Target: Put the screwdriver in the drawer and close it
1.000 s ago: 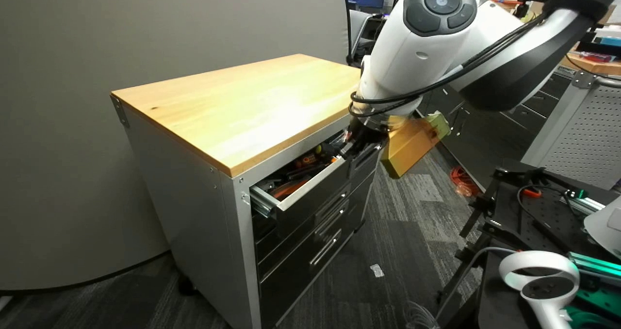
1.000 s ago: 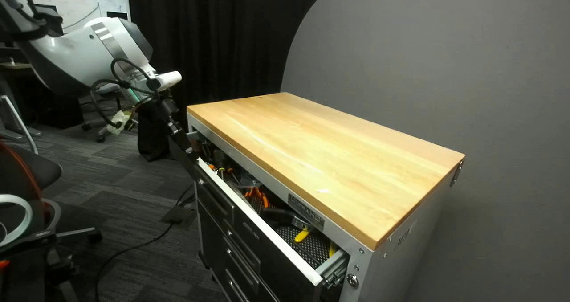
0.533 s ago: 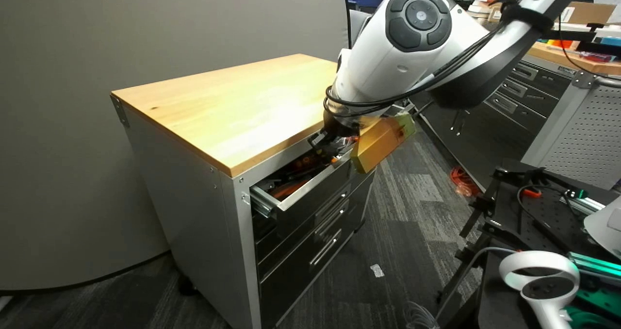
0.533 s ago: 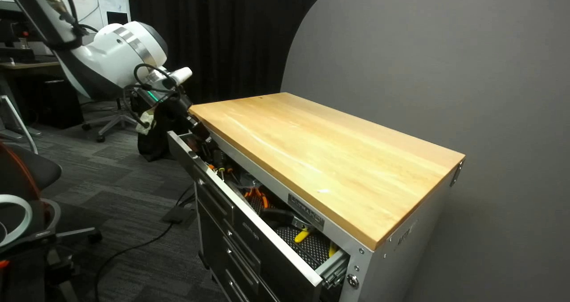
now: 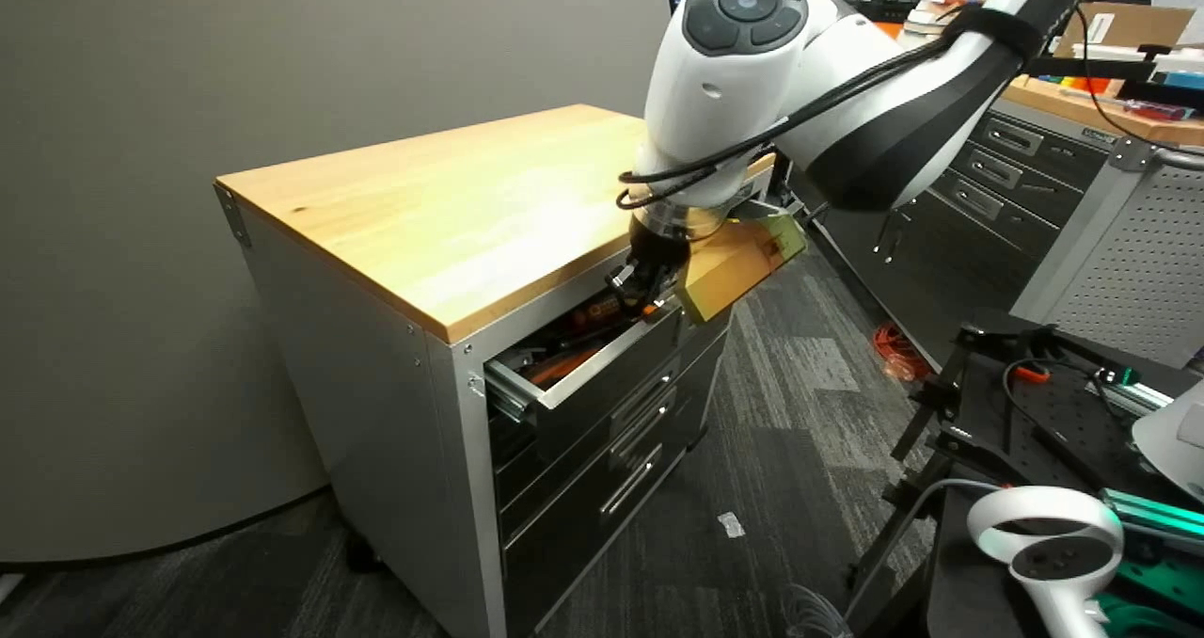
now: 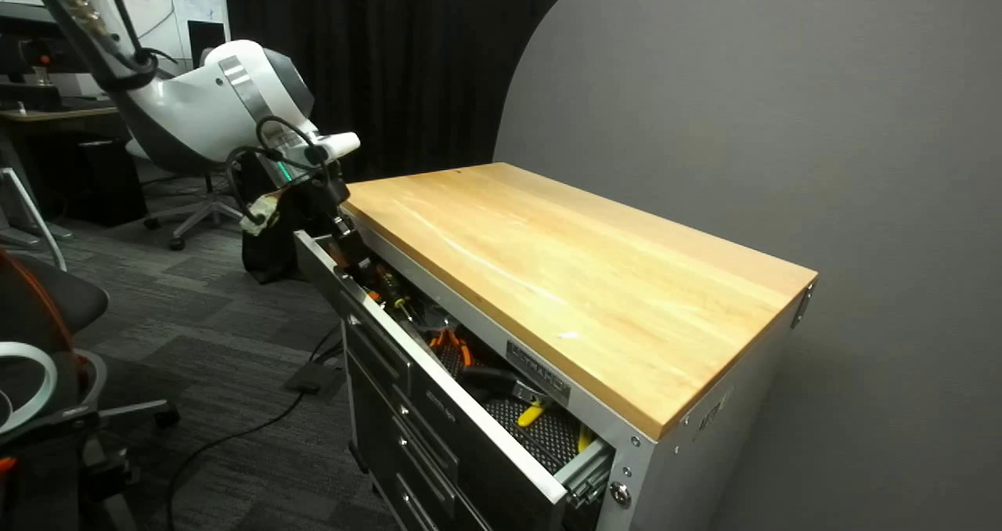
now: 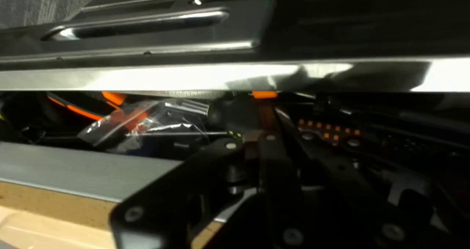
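At one open drawer (image 5: pixel 593 401) hangs one end effector (image 5: pixel 640 297).

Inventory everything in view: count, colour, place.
Cabinet: 1, grey, before partition
Partition: 1, grey, behind cabinet
Drawer: 1, dark, uppermost in cabinet, open
Pliers: at least 1, orange-handled, in drawer
Bag: 1, clear, in drawer
Screwdriver: at least 1, yellow-and-black, in drawer
Controller: 1, white, foreground
Scrap: 1, white, floor
Chest: 1, dark, background
Curtain: 1, black, background
Chairs, other tools: not fully countable
Arm: 1, white and black, above drawer
Gripper: 1, black, at drawer
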You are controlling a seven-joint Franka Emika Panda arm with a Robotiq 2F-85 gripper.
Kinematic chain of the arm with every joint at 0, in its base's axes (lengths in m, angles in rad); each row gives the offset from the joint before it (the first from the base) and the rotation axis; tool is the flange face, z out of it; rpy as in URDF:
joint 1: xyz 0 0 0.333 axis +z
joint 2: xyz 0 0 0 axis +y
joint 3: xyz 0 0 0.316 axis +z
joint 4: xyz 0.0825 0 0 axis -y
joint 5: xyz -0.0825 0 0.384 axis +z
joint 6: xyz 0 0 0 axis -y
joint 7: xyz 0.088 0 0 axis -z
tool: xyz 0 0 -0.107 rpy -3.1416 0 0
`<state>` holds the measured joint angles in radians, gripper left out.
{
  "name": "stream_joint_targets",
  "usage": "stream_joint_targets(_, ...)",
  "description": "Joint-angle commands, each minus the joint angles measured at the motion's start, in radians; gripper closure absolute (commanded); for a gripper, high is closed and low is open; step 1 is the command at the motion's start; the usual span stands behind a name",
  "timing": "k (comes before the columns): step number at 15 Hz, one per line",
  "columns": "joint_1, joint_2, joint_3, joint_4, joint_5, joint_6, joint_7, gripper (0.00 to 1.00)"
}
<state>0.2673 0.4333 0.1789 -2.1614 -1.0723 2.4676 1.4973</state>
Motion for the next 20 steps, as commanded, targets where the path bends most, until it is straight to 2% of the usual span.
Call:
stream_joint_targets(1, -0.021, 0.023, 0.005, 0.023, 0.167, -0.009, -0.137, 0.93)
stream_joint_targets(4, -0.021, -0.019, 0.000, 0.009, 0.291, -0.021, -0.236, 0.92)
stream_joint_targets(5, -0.029, -0.050, 0.003, 0.002, 0.340, -0.033, -0.290, 0.67)
stream_joint_targets(7, -0.034, -0.128, -0.003, -0.010, 0.434, -0.040, -0.373, 0.64)
stream_joint_targets(11, -0.026, -0.285, -0.028, -0.013, 0.534, -0.075, -0.460, 0.32)
stream_joint_targets(13, -0.039, -0.304, -0.010, -0.006, 0.684, -0.216, -0.590, 0.19)
stream_joint_targets(15, -0.039, -0.316, -0.007, -0.023, 0.792, -0.305, -0.670, 0.04)
stream_joint_targets(16, -0.034, -0.309, -0.001, -0.036, 0.838, -0.335, -0.698, 0.00)
stream_joint_targets(18, -0.029, -0.282, 0.009, -0.057, 0.924, -0.377, -0.752, 0.00)
stream_joint_targets(19, -0.026, -0.272, 0.017, -0.077, 0.958, -0.368, -0.788, 0.25)
stream_joint_targets(20, -0.015, -0.257, 0.019, -0.101, 0.944, -0.334, -0.764, 0.25)
